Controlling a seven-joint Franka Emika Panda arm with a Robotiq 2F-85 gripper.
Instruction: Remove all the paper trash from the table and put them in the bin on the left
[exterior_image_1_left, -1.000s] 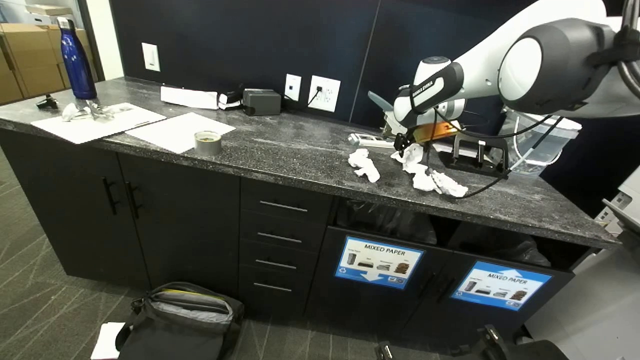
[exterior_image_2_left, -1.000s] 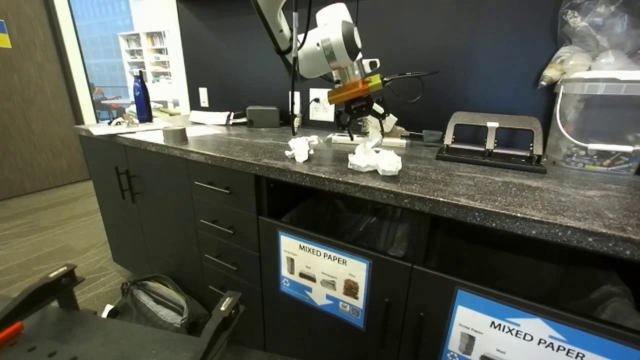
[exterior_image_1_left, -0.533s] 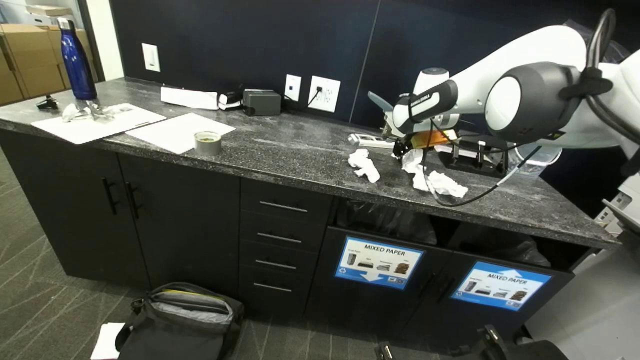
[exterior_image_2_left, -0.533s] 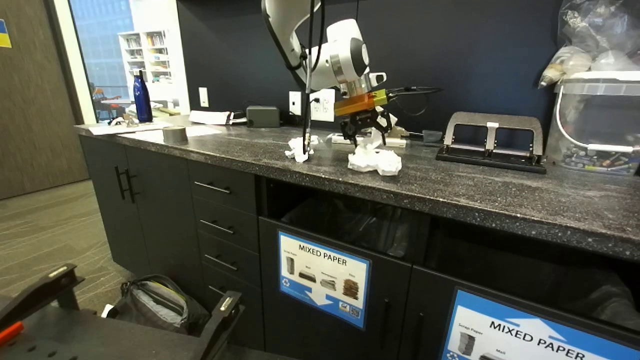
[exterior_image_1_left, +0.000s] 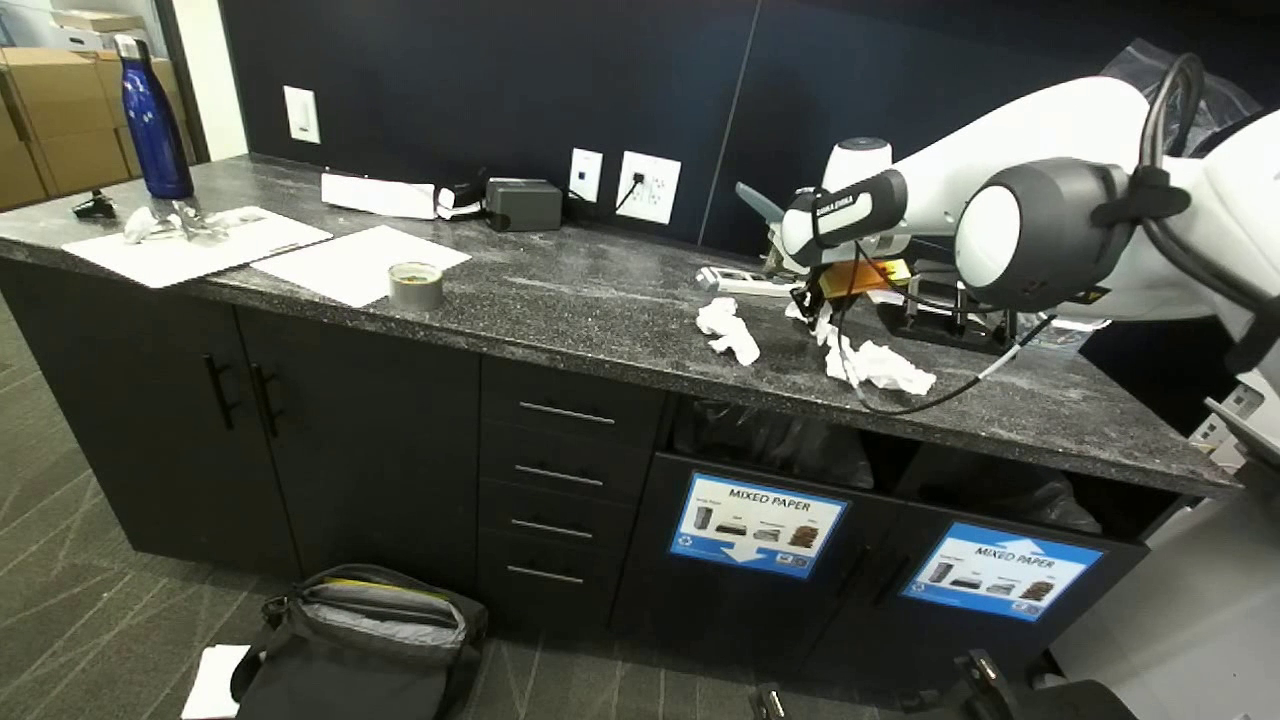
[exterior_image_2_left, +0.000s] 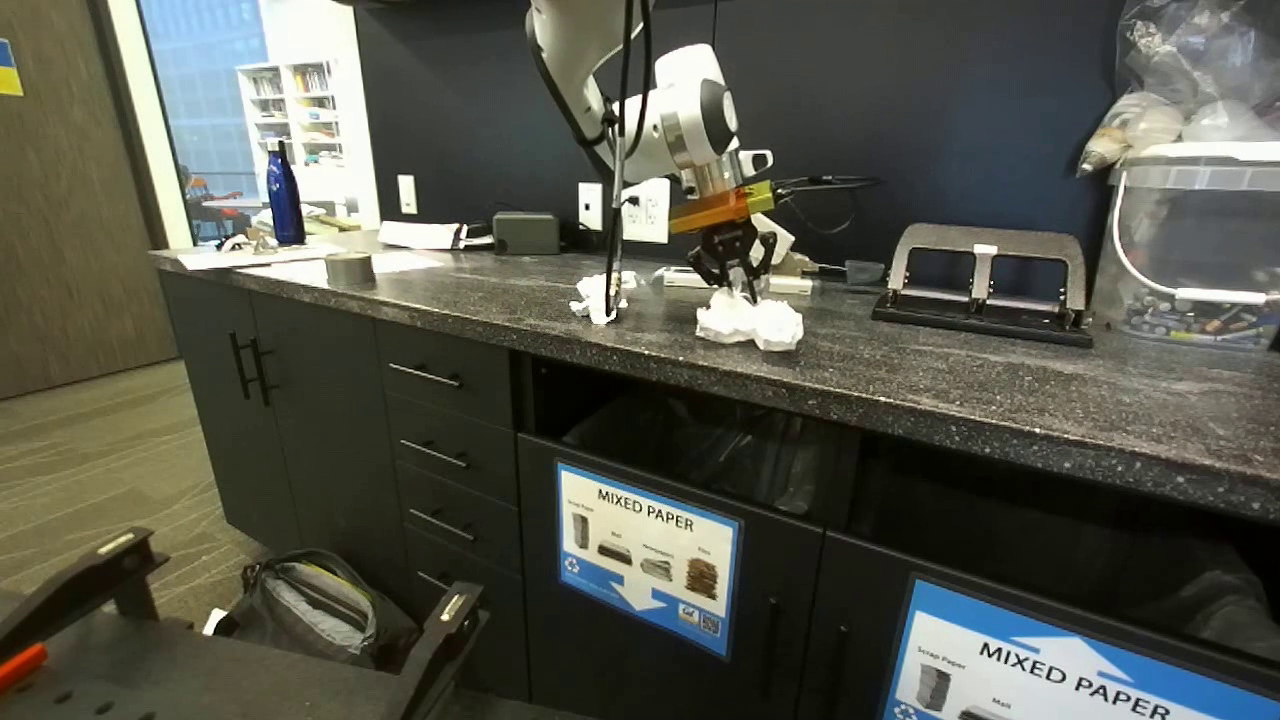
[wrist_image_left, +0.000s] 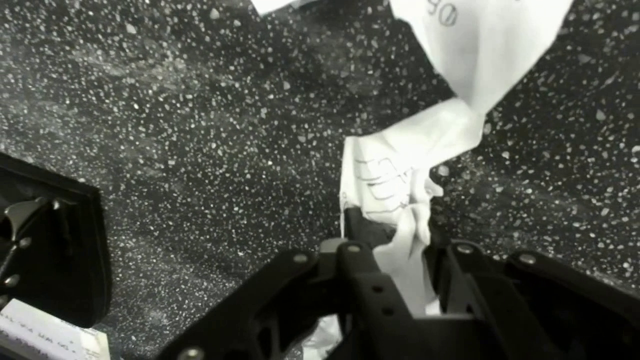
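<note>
One long tabletop (exterior_image_1_left: 560, 300): carries every scrap listed below, and the hole punch (exterior_image_2_left: 980, 275); places are given from that punch, left being as both exterior views show it.

Robot arm (exterior_image_1_left: 1045, 230): lower than a second ago, its wrist end up and to the left of the hole punch.

Left-hand bin (exterior_image_1_left: 720, 610): below the hole punch and to its left, under the tabletop, wearing a blue-and-white sign (exterior_image_1_left: 758, 526). I take it for the goal; by my reading the drop is still ahead.

Pincer (wrist_image_left: 400, 235): left of the hole punch, down among the paper. Its jaws stood wide apart a second ago and have drawn in to a narrow gap, with a twisted scrap (wrist_image_left: 390, 180) between them. Whether they grip it firmly, I cannot tell.

Front paper clump (exterior_image_2_left: 755, 325): left of the hole punch and nearer the tabletop's front edge. It has not visibly shifted; whether it is joined to the twisted scrap, I cannot tell.

Loose scrap (exterior_image_1_left: 730, 330): farther left of the hole punch than the clump, apart from the pincer and unchanged. It likely needs its own trip.

Twisted scrap: left of the hole punch. The narrowing suggests a pick under way; a lift should show whether it comes up alone, drags the clump along or slips out.
</note>
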